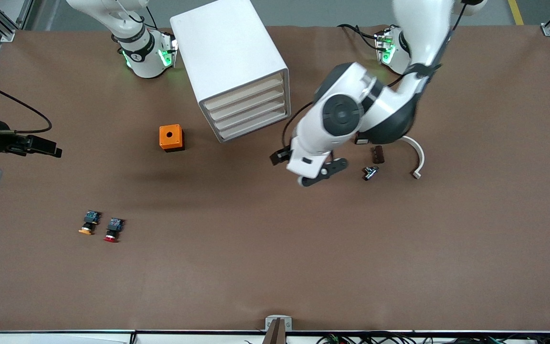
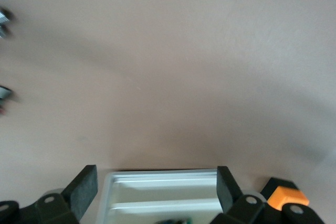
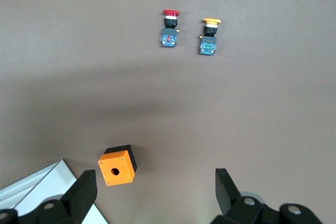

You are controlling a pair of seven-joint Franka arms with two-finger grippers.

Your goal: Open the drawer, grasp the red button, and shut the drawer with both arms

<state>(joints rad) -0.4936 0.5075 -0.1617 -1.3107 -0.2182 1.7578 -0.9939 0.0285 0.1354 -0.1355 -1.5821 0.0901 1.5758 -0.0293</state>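
Note:
The white cabinet (image 1: 229, 62) stands near the robots' bases with all its drawers pushed in; the drawer (image 1: 244, 92) is the uppermost one. The red-capped button (image 1: 112, 230) lies on the table nearer the front camera, toward the right arm's end. My left gripper (image 1: 302, 168) hangs open and empty just in front of the cabinet's drawer fronts, and the cabinet (image 2: 163, 190) shows between the fingers in the left wrist view. My right gripper (image 3: 155, 174) is open and empty, high over the table beside the orange box (image 3: 118, 165); the button (image 3: 170, 27) shows in that view too.
An orange box (image 1: 171, 137) sits beside the cabinet. An orange-capped button (image 1: 89, 223) lies next to the red one. A brown part (image 1: 378, 155), a metal part (image 1: 370, 172) and a white curved piece (image 1: 417, 157) lie toward the left arm's end. Dark gear (image 1: 17, 142) juts in at the table's edge.

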